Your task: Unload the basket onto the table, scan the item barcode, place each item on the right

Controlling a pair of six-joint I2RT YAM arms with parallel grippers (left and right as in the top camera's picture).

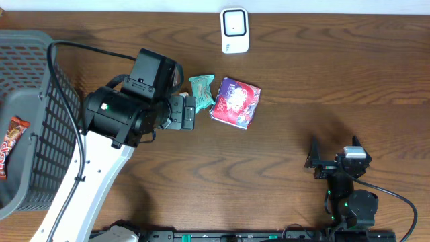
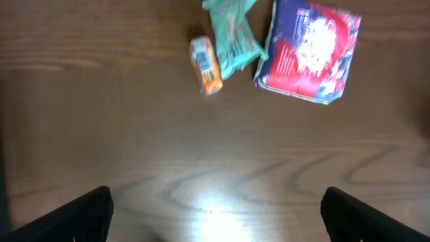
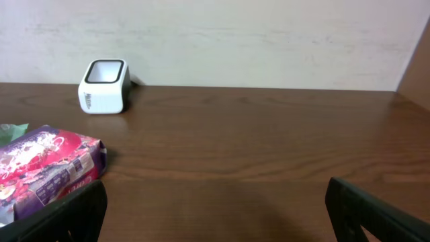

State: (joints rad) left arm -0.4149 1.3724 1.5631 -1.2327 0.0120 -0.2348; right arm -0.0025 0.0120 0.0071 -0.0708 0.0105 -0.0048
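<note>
Three items lie clustered on the brown wooden tabletop (image 1: 302, 81), towards the back and left of centre. A small orange packet (image 2: 206, 65) touches one side of a teal crinkled wrapper (image 2: 232, 33). A purple and red glossy pack (image 2: 309, 50) sits against the wrapper's other side. The orange packet shows only in the left wrist view, which is too blurred to read any barcode. A white box-shaped barcode scanner (image 1: 235, 30) stands apart from them at the back edge, near the wall.

At the far left, a dark grey plastic lattice basket (image 1: 40, 121) holds a red-brown wrapped bar (image 1: 10, 144).

The left arm (image 1: 101, 168) stretches from the near-left corner across the tabletop. Its black wrist points at the cluster. The left hand (image 2: 215, 198) hangs above bare wood just short of the packets, its fingers spread wide, holding and touching nothing.

The right arm (image 1: 353, 202) sits folded at the near-right edge, well apart from the items. The right hand (image 3: 216, 191) faces the back wall, low over the tabletop, fingers likewise spread wide and empty.
</note>
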